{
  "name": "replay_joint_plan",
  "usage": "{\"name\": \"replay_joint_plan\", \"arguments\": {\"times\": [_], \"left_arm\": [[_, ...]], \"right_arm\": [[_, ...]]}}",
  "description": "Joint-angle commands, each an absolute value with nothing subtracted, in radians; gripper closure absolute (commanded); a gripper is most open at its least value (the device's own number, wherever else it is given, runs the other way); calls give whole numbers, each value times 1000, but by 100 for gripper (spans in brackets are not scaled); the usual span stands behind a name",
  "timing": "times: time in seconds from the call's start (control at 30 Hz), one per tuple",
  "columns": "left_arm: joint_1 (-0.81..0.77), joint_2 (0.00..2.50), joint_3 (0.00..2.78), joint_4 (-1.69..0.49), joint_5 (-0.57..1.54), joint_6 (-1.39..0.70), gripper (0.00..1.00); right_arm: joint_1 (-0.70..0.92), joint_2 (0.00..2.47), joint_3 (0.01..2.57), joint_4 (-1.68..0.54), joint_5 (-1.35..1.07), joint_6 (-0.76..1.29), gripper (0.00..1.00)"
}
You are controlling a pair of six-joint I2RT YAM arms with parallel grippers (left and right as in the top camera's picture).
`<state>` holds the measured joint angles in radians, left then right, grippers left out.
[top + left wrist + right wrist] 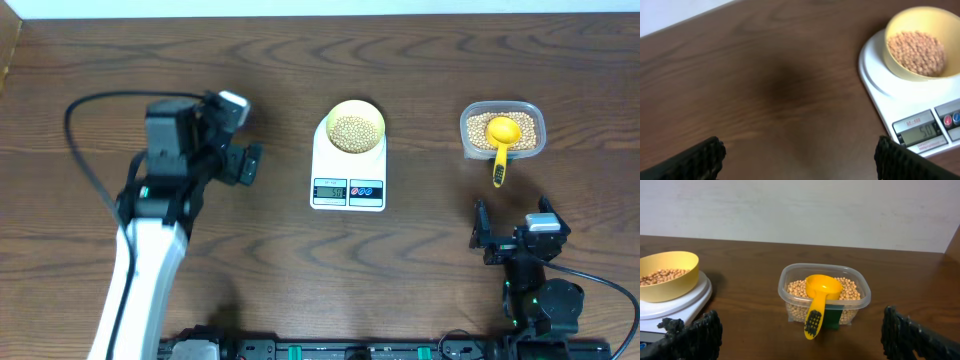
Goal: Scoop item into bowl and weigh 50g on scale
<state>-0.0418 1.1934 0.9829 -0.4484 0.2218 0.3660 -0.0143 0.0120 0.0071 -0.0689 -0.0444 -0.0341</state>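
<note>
Overhead shows one white digital scale [348, 178] at mid-table with one pale-yellow bowl [356, 128] standing on its far half. The soybeans [354, 131] lie in two lots, too many to count: a shallow heap in the bowl and a deeper fill in the one clear plastic tub [535, 128], well apart to the right. One yellow scoop [501, 140] rests cup-up on the tub's beans, its handle slanting out over the near rim.

There are two grippers. The left gripper [245, 135] hangs just left of the scale, jaws spread wide and holding nothing. The right gripper [512, 214] sits near the table's front edge, in front of the tub, also gaping wide and empty.

The scale has one grey display and two round buttons, one red and one blue. Its digits are too blurred in the left wrist view to read with confidence. That view cuts off the scale's right side, and the right wrist view crops the scale and bowl at the left edge. A green label on the tub's front is partly hidden behind the scoop handle.
</note>
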Motion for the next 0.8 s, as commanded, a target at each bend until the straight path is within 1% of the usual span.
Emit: {"name": "replay_joint_plan", "arguments": {"times": [0.0,0.1,0.17,0.37,0.6,0.77], "left_arm": [[-38,1067,873,-411,136,249,3],[-38,954,756,-324,136,243,3],[-38,870,661,-242,111,188,2],[-38,688,468,-120,110,181,2],[-38,503,297,-47,92,181,3],[-38,387,219,-43,92,181,3]], "right_arm": [[-6,6,6,-74,-33,-42,1],[-6,6,6,-75,-33,-42,1],[-6,6,6,-74,-33,-42,1],[-6,6,6,-74,-33,-42,1],[-6,6,6,-75,-33,-42,1],[-6,6,6,-74,-33,-42,1]]}}
